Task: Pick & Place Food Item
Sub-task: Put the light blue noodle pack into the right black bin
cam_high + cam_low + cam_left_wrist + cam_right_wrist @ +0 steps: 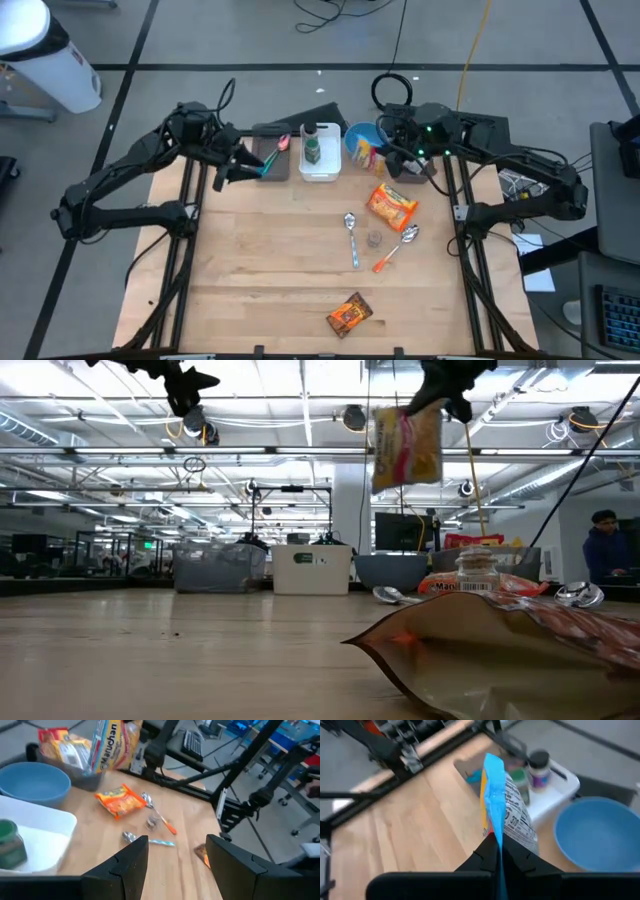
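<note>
My right gripper [388, 158] is shut on a yellow ramen packet [405, 445] with a blue seam. It holds the packet high above the table's far right part, by the blue bowl [356, 135]. My left gripper [177, 860] stands open and holds nothing. It hovers at the far left beside a dark bin [272, 155]. An orange snack packet [392, 203] lies flat on the table right of centre. A brown packet [349, 315] lies near the front edge. My right gripper pinches the ramen packet's blue seam edge [492, 832] between its two fingers, at the packet's upper corner [432, 408]. The fingers slant down at it from the table's right side. The packet hangs below them, lifted clear of table and bowl.
A white bin [320, 152] holding a green jar [312, 150] stands between the dark bin and the bowl. Two spoons [350, 228] [405, 238] and a small jar [374, 238] lie mid-table. The table's left half is bare wood in front of the bins. A person [605, 550] shows in the room behind.
</note>
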You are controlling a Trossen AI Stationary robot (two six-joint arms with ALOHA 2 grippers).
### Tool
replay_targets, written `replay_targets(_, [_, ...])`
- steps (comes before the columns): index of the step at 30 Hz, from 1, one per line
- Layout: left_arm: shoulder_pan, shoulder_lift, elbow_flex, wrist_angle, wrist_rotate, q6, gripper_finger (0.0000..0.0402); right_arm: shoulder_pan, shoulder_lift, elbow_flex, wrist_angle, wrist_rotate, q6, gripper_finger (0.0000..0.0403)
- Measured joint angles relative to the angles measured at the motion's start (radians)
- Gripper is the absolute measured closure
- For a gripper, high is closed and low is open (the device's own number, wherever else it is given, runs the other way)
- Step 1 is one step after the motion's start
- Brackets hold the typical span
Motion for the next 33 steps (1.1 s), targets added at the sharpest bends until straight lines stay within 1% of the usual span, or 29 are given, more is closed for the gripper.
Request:
replay_targets(6, [0.0, -0.004, 0.0, -0.008, -0.001, 0.009, 0.0195, -0.051, -0.046, 0.0, -0.138, 0.016, -0.04, 0.0403])
replay_targets(10, [0.0, -0.001, 0.0, -0.008, -0.006, 0.009, 0.0195, -0.094, -0.082, -0.001, -0.204, 0.028, -0.096, 0.0403])
replay_targets(16, [0.0, 0.0, 0.0, 0.019, -0.081, -0.008, 0.0195, -0.183, -0.127, -0.001, -0.295, 0.022, -0.236, 0.0403])
replay_targets(17, [0.0, 0.003, 0.0, 0.034, -0.084, -0.016, 0.0195, -0.202, -0.129, -0.001, -0.313, 0.017, -0.265, 0.0403])
replay_targets(21, [0.0, 0.026, 0.0, 0.12, -0.086, -0.081, 0.0195, -0.302, -0.125, -0.001, -0.368, -0.057, -0.386, 0.0403])
replay_targets(24, [0.0, 0.045, 0.0, 0.193, -0.084, -0.129, 0.0195, -0.378, -0.114, -0.001, -0.387, -0.061, -0.462, 0.0403])
replay_targets(28, [-0.001, 0.082, 0.0, 0.239, -0.079, -0.178, 0.0195, -0.479, -0.103, -0.001, -0.386, -0.106, -0.543, 0.0403])
replay_targets(33, [-0.004, 0.127, 0.0, 0.264, -0.072, -0.205, 0.0195, -0.556, -0.072, -0.001, -0.387, -0.11, -0.607, 0.0403])
